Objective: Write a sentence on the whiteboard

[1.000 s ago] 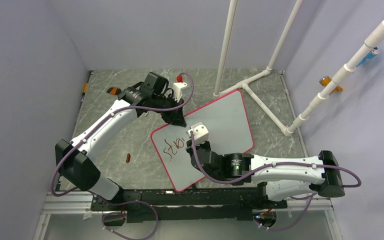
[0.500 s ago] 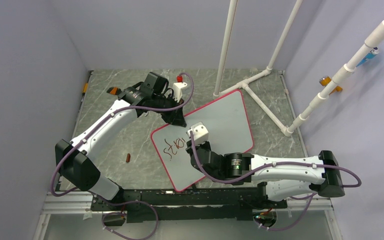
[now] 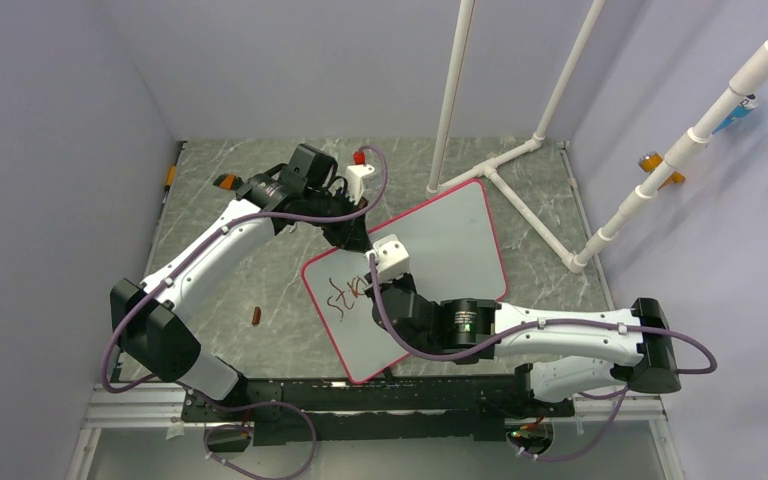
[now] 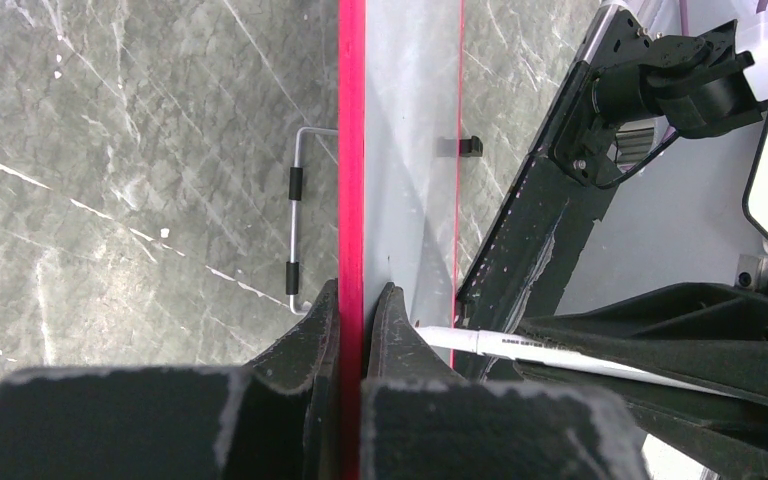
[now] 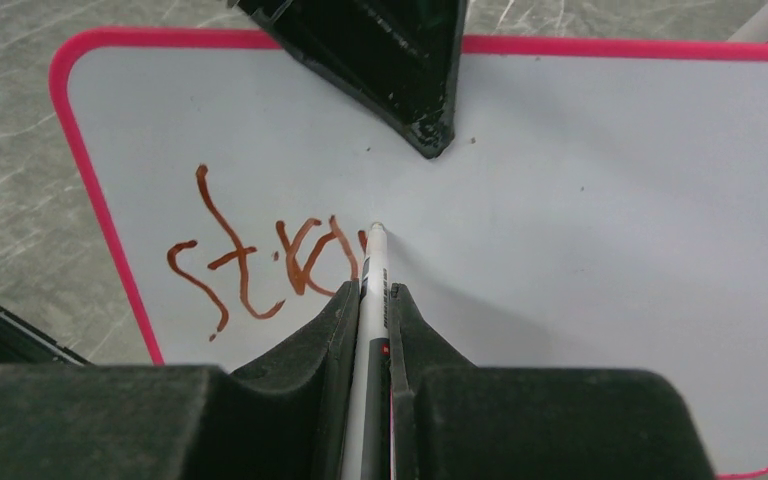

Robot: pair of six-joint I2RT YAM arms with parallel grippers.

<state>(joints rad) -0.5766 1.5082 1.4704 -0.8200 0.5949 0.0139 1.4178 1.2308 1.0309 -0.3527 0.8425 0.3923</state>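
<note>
The whiteboard stands propped up at a slant on the table, white with a pink-red rim. My left gripper is shut on its far-left rim; the wrist view shows the jaws clamped on the red rim, fingertips together. My right gripper is shut on a white marker whose tip touches the board. The sentence is a few dark-red letters, "stro", just left of the tip; in the top view the right arm partly hides it. The marker also shows in the left wrist view.
A small brown-red cap lies on the table left of the board. A white pipe frame stands behind the board at right. A wire stand sits by the board's edge. Left gripper fingers overhang the board's top.
My right arm has shifted slightly up and left over the board. It now covers more of the letters. The left arm holds still.
</note>
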